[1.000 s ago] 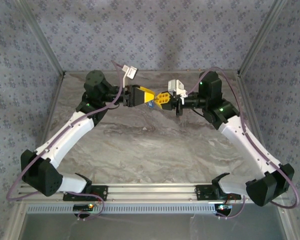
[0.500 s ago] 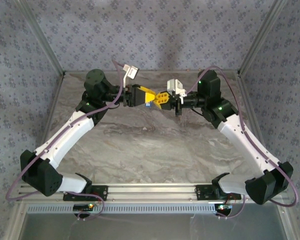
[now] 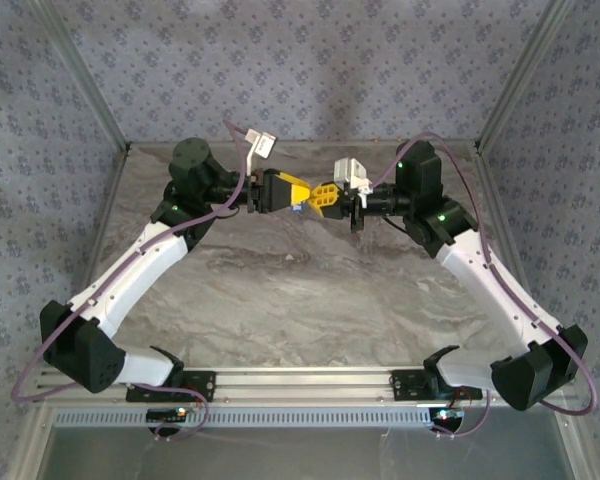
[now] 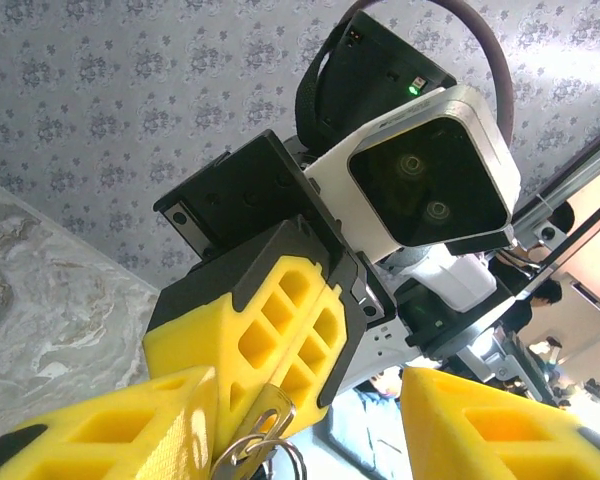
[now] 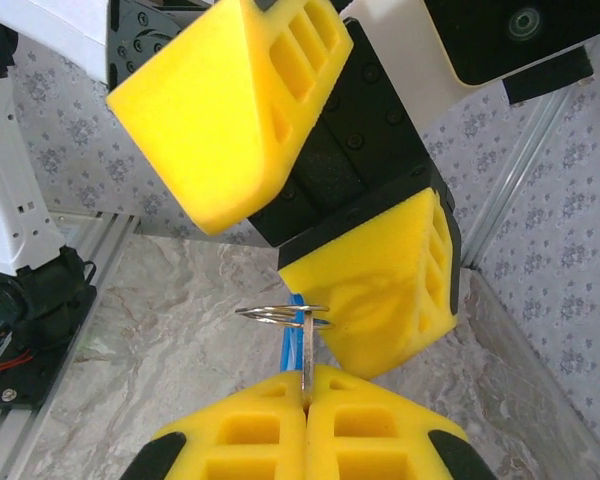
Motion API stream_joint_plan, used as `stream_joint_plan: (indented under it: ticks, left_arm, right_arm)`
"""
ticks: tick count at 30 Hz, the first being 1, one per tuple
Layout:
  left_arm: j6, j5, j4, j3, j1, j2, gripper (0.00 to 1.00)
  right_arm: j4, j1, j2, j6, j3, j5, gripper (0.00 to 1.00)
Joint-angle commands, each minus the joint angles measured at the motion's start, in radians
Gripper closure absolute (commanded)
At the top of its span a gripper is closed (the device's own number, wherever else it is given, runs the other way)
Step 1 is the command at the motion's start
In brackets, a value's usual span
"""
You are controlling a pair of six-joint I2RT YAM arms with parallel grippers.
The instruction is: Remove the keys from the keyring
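High above the table my two grippers meet tip to tip. My right gripper point(image 5: 305, 395) is shut on a flat metal key point(image 5: 307, 350) that stands up from between its yellow pads. The silver keyring point(image 5: 280, 314) lies flat across the top of that key, and a bright-blue key point(image 5: 293, 340) hangs beside it. My left gripper point(image 4: 310, 425) is open, one yellow finger point(image 5: 220, 110) well above the ring and the other point(image 5: 385, 285) close beside it. From the top, the blue bunch point(image 3: 296, 208) peeks out between the left gripper point(image 3: 300, 196) and the right gripper point(image 3: 323, 197).
The grey marble table point(image 3: 300, 290) lies below both arms, walled in by patterned fabric and aluminium posts point(image 3: 510, 90). Purple cables point(image 3: 235, 185) loop off each wrist.
My left gripper's jaws have narrowed around the keyring. Both arms have hardly moved and the right gripper has stayed shut on the key.
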Motion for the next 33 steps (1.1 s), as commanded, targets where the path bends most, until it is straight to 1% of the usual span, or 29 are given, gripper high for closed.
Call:
stream_joint_plan:
  ticks: [1, 18, 27, 28, 29, 30, 33]
  left_arm:
    - [0.013, 0.038, 0.001, 0.026, 0.003, -0.044, 0.49]
    - [0.016, 0.015, 0.011, 0.0, 0.03, -0.063, 0.5]
    - [0.056, 0.003, -0.021, -0.016, 0.03, -0.077, 0.5]
    - [0.065, -0.002, -0.033, -0.019, 0.033, -0.082, 0.48]
    - [0.077, -0.013, -0.046, -0.02, 0.038, -0.087, 0.43]
    - [0.09, -0.029, -0.061, -0.025, 0.046, -0.097, 0.35]
    - [0.126, -0.058, -0.071, -0.05, 0.062, -0.124, 0.24]
  right_arm:
    - [-0.004, -0.013, -0.016, -0.014, -0.007, 0.058, 1.0]
    - [-0.021, -0.008, -0.022, -0.039, -0.015, 0.09, 1.0]
    - [-0.019, 0.004, -0.022, -0.043, -0.001, 0.098, 1.0]
    - [-0.019, 0.006, -0.024, -0.042, 0.001, 0.097, 1.0]
    - [-0.02, 0.007, -0.026, -0.041, 0.0, 0.094, 1.0]
    - [-0.019, 0.009, -0.028, -0.041, -0.001, 0.089, 1.0]
    - [-0.013, 0.01, -0.038, -0.031, 0.002, 0.069, 1.0]
